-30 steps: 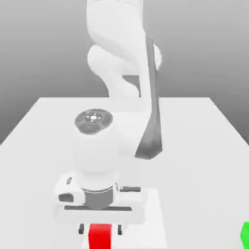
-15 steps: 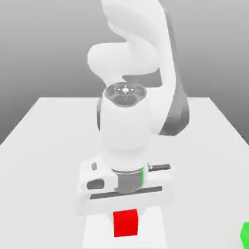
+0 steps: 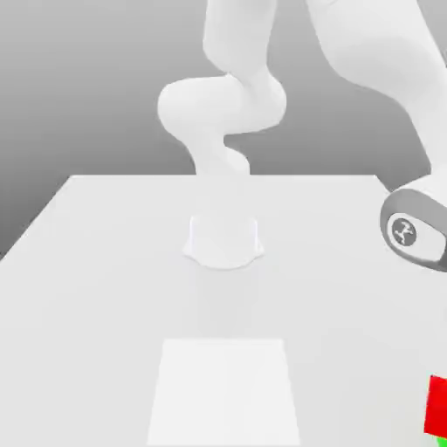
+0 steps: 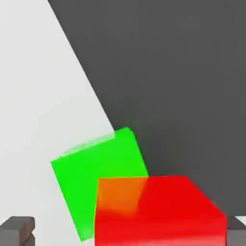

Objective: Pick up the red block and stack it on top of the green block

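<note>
Claw (image 4: 126, 231) stands wide, a gap visible between one finger and the red block (image 4: 158, 211); apparently released for stacking. Red sits above the green block (image 4: 89, 185), at the exterior view's lower right, seemingly off-centre. Full support cannot be confirmed.

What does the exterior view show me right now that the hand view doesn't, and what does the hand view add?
Exterior view's own: the arm's base, its upper links and the white square on the table.

Hand view's own: the open gripper, with a gap between one finger and the red block, plus a broad face of the green block.

Both: the table, the red block and at least part of the green block.
</note>
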